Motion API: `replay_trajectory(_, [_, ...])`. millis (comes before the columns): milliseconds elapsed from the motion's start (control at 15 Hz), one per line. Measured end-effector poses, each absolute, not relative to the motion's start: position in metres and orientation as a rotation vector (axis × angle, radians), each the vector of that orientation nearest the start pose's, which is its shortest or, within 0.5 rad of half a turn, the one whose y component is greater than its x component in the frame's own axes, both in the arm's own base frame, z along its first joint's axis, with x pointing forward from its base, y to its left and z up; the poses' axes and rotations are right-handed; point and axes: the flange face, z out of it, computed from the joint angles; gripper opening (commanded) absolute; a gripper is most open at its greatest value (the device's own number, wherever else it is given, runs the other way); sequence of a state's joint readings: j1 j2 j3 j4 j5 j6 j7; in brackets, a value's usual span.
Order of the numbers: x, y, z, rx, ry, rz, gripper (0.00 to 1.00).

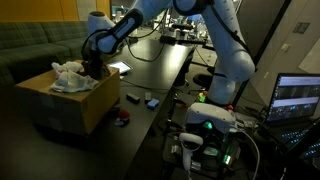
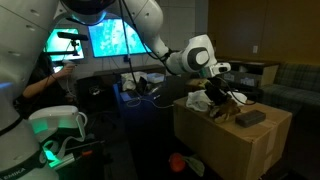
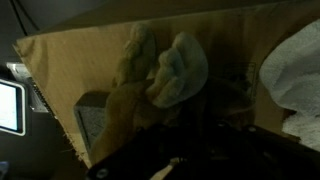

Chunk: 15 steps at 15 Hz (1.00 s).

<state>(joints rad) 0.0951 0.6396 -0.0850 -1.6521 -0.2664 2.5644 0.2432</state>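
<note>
One tan, floppy plush toy (image 3: 150,70) is by the claw, over the one cardboard box. The claw (image 1: 94,70) is hanging nearly shut, its grip unclear.

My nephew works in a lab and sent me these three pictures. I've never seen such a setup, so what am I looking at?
The white machine is a robot arm with several joints, ending in a two-fingered gripper. Two pictures come from cameras standing outside the robot, in different places. The third comes from a camera on the wrist, looking past the gripper.

The arm reaches over a closed cardboard box on a dark table. On the box lie a white cloth and a dark grey block.

The gripper's jaws are nearly shut just above the box. A yellowish soft bundle is right by them, but it is too dark to tell whether they pinch anything.
</note>
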Motion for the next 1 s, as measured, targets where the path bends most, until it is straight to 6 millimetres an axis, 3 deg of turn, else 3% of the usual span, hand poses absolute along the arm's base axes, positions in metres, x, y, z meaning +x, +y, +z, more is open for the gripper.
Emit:
replay_trajectory(267, [0.714, 0.016, 0.282, -3.320, -0.069, -0.443, 0.73])
replay_trajectory(533, [0.717, 0.021, 0.316, -3.319, -0.164, -0.476, 1.00])
replay_trajectory(1000, [0.746, 0.053, 0.377, -3.220, -0.298, -0.672, 1.00])
